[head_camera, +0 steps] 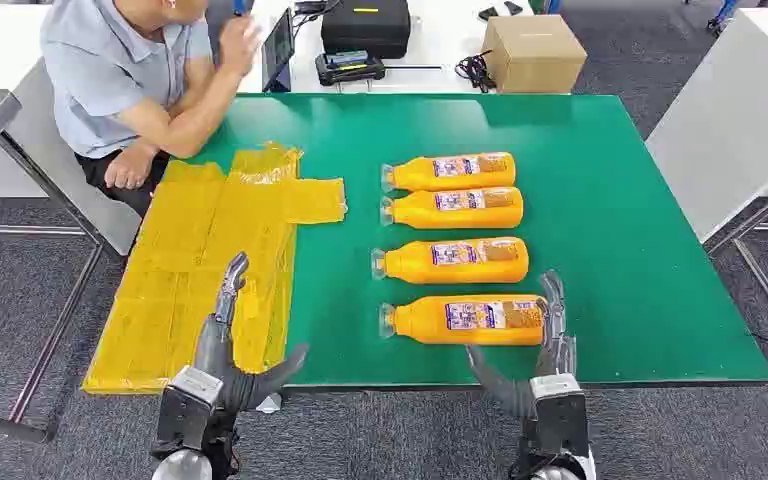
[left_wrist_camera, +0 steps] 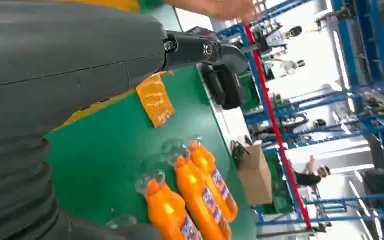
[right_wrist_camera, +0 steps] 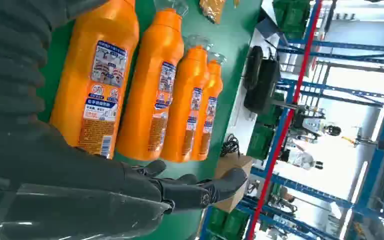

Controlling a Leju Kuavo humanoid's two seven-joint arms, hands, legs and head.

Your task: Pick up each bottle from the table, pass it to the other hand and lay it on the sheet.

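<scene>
Several orange bottles with clear caps lie side by side on the green table point(head_camera: 640, 250), caps pointing left; the nearest bottle point(head_camera: 463, 319) point(right_wrist_camera: 97, 75) is at the front edge, the farthest bottle point(head_camera: 450, 171) at the back. My right hand point(head_camera: 545, 350) point(right_wrist_camera: 190, 192) is open just beside the nearest bottle's base, fingers stretched past it, holding nothing. A yellow sheet point(head_camera: 200, 270) point(left_wrist_camera: 155, 100) covers the table's left part. Over the sheet's front edge my left hand point(head_camera: 230, 345) point(left_wrist_camera: 200, 50) is open and empty.
A person point(head_camera: 140, 80) sits at the table's far left corner, an arm resting near the sheet. Behind the table stand a cardboard box point(head_camera: 533, 52), a black case point(head_camera: 365, 25) and a tablet point(head_camera: 278, 50). Another table point(head_camera: 740, 120) is on the right.
</scene>
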